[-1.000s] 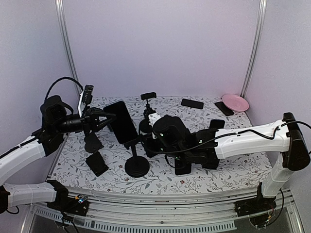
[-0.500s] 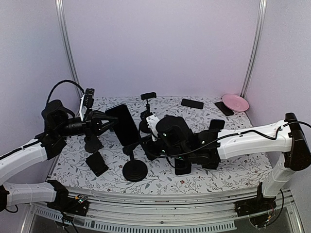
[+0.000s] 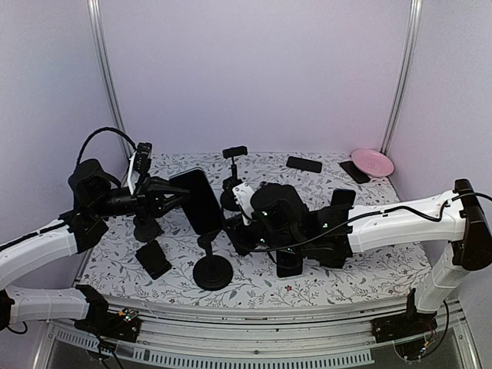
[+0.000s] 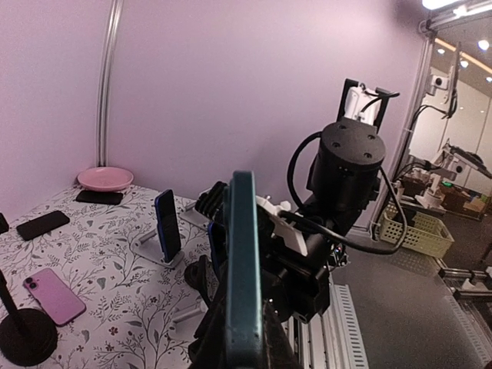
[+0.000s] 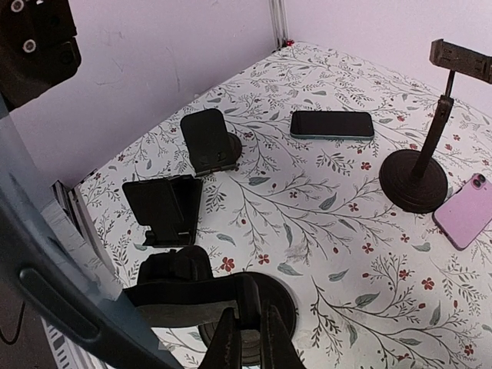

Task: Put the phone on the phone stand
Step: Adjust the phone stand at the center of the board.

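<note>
My left gripper [image 3: 177, 198] is shut on a dark phone [image 3: 198, 201] and holds it upright above the table's left half. In the left wrist view the phone [image 4: 242, 261] shows edge-on, teal, between the fingers [image 4: 201, 342]. The black phone stand [image 3: 213, 272], with a round base and a clamp head, stands just below and right of the phone. My right gripper [image 3: 233, 233] is shut on the stand's clamp arm. In the right wrist view its fingers [image 5: 227, 338] pinch that arm [image 5: 192, 296] above the base [image 5: 284, 304]. The held phone's edge [image 5: 46, 269] looms at left.
A second pole stand [image 3: 234, 178] is at the back and small black stands [image 3: 152, 259] [image 3: 146, 227] at the left. Phones lie on the table [image 3: 304, 164] [image 3: 354, 171], near a pink plate [image 3: 372, 161]. A pink phone [image 5: 465, 211] lies by the pole stand's base [image 5: 415, 181].
My left gripper has carried the phone right and slightly down, closer to the stand. My right gripper has shifted the stand a little toward the near-left.
</note>
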Action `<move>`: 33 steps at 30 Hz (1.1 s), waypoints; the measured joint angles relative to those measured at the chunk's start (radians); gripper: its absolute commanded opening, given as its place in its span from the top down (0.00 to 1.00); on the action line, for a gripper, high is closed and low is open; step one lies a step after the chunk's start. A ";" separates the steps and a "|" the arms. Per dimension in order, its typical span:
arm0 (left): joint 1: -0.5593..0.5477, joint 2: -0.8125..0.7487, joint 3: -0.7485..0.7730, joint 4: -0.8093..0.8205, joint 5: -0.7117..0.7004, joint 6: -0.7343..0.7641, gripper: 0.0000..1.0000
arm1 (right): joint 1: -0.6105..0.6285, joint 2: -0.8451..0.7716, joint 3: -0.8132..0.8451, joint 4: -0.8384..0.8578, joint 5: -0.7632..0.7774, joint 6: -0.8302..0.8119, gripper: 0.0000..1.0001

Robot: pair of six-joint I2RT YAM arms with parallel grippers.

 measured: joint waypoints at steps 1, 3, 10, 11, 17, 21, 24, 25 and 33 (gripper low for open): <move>-0.002 0.005 0.000 0.006 0.005 0.002 1.00 | -0.001 0.000 -0.001 0.000 -0.002 -0.001 0.98; -0.005 0.014 0.002 0.016 0.016 0.006 1.00 | -0.002 0.000 -0.001 0.000 -0.004 -0.004 0.98; -0.033 0.050 0.011 0.055 0.062 0.005 1.00 | -0.004 0.000 -0.002 0.001 -0.016 -0.011 0.98; -0.036 0.048 0.011 0.056 0.062 0.005 1.00 | -0.004 0.000 -0.002 0.001 -0.017 -0.012 0.98; -0.043 -0.002 -0.003 0.018 0.012 0.000 1.00 | -0.002 0.000 -0.002 0.000 -0.017 -0.007 0.98; -0.044 -0.060 -0.003 -0.044 -0.055 0.000 1.00 | 0.003 0.000 -0.001 -0.002 -0.016 0.006 0.98; -0.045 -0.099 -0.003 -0.082 -0.104 0.000 1.00 | 0.014 0.000 0.011 -0.029 -0.002 0.021 0.98; -0.045 -0.108 -0.003 -0.093 -0.117 0.000 1.00 | 0.018 0.000 0.021 -0.048 0.011 0.029 0.98; -0.045 -0.144 -0.003 -0.162 -0.197 0.000 1.00 | 0.064 0.000 0.092 -0.192 0.129 0.155 0.97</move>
